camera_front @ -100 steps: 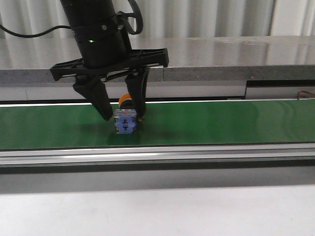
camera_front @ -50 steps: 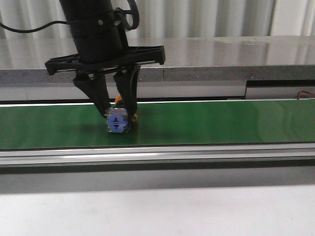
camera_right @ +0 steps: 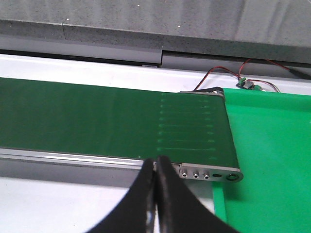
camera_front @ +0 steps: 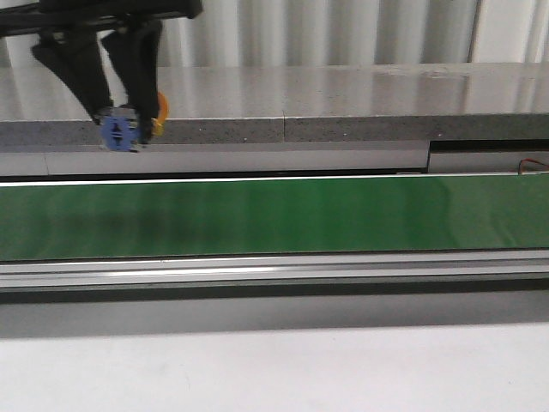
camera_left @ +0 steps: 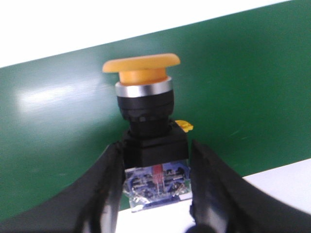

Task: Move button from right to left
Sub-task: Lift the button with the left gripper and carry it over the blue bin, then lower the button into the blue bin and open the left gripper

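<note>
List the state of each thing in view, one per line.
button: gripped, lifted clear of the belt, cap pointing away from the gripper.
left gripper: shut on the button's block.
right gripper: shut, empty.
green belt: bare, nothing resting on it.

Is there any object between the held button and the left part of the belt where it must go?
Nothing visible stands in the way. The left gripper holds the button clamped above the green belt, near the front view's left edge. The belt below it looks bare. What lies beyond that edge cannot be seen.
</note>
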`<action>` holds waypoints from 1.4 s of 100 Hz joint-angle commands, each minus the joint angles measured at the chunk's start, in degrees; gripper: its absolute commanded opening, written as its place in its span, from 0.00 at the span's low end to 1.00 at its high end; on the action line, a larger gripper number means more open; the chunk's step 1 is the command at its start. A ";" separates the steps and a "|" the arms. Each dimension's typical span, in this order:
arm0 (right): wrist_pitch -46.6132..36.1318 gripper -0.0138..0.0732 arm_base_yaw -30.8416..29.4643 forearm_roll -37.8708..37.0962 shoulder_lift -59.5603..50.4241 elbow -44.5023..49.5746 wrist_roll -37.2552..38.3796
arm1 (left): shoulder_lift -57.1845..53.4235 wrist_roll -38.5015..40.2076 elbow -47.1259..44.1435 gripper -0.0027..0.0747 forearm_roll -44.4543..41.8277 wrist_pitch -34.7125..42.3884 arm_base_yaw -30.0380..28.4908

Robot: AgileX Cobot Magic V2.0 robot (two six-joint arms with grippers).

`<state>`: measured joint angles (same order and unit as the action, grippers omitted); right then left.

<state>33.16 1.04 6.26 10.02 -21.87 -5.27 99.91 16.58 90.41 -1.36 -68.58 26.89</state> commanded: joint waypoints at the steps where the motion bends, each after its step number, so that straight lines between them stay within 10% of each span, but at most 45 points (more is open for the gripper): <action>1: -4.22 0.08 -0.04 -0.52 0.64 -1.46 -0.40 | -3.88 -4.41 1.80 0.13 -0.10 -1.15 -3.14; 81: -4.22 0.08 -0.04 -0.52 0.64 -1.46 -0.40 | -3.32 -27.79 0.59 0.13 0.02 -3.89 -39.55; 140: -4.22 0.08 -0.04 -0.52 0.64 -1.46 -0.40 | 10.14 -32.04 -0.70 0.13 -1.96 -3.89 -49.39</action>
<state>33.16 1.04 6.26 10.02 -21.87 -5.27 110.34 -15.27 88.40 -2.45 -70.40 -22.24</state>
